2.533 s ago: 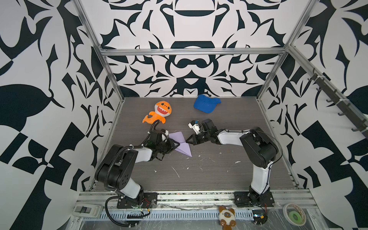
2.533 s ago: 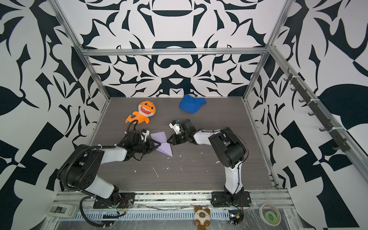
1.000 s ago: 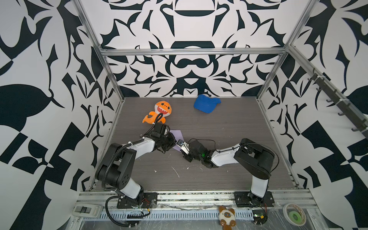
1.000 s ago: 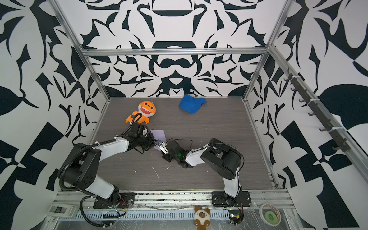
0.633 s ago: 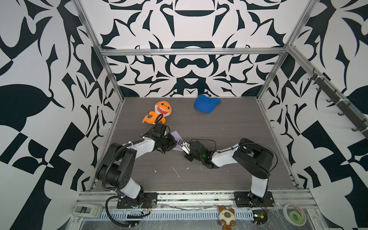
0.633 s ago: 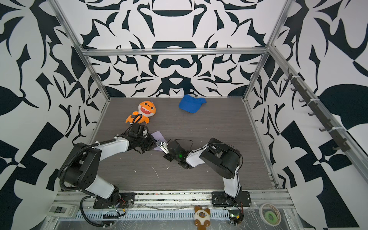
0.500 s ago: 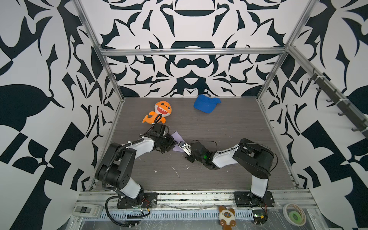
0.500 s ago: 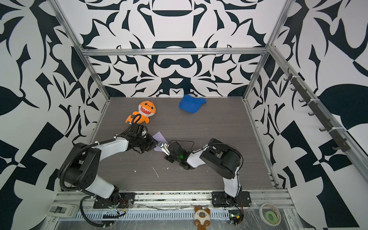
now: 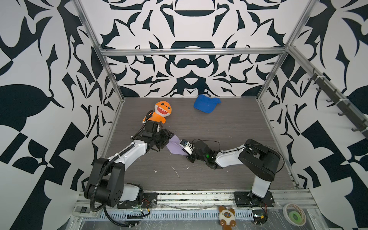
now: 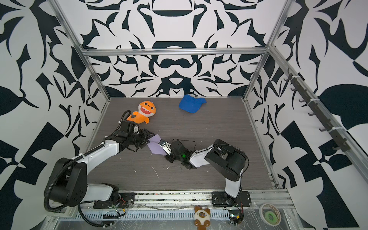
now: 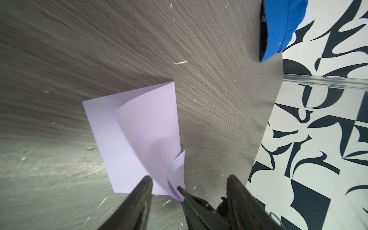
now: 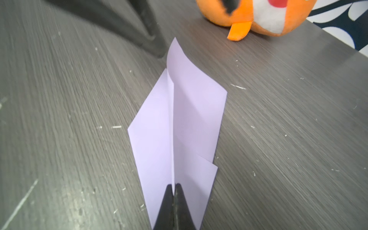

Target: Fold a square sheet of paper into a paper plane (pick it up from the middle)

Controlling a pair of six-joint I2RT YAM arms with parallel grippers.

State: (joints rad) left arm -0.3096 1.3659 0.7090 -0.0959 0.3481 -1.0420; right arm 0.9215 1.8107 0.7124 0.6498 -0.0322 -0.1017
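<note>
Right gripper (image 12: 173,186): jaws pressed together, pinching the sheet of paper (image 12: 155,139) at its near pointed end, right on the raised centre crease. The sheet is pale lavender and part folded. It lies on the table (image 12: 278,119) with a second layer overlapping on one side of the crease. Its far corner curls up off the surface.

Left gripper (image 11: 189,178): jaws well apart, raised over the table, beside that curled far corner. One finger (image 11: 139,199) sits at the sheet's edge, and nothing is clamped. The thin dark tip seen between the fingers is the right gripper's, pinching the sheet at the crease.

In both top views the sheet of paper (image 9: 175,147) lies just left of frame centre, between the two grippers. They meet it from opposite ends, the left arm from lower left and the right arm from the right. Its long axis runs diagonally, upper left to lower right.

Farther out:
- Orange toy shark (image 9: 162,111): above the left gripper, near it, apart from the sheet.
- Blue cap (image 9: 206,105): by the back wall, upper centre, well apart.
- White scraps (image 9: 176,172): scattered on the table below the sheet.
- Small stuffed bear (image 9: 226,216) and tape roll (image 9: 294,216): on the front rail at the bottom of the frame, off the table.
</note>
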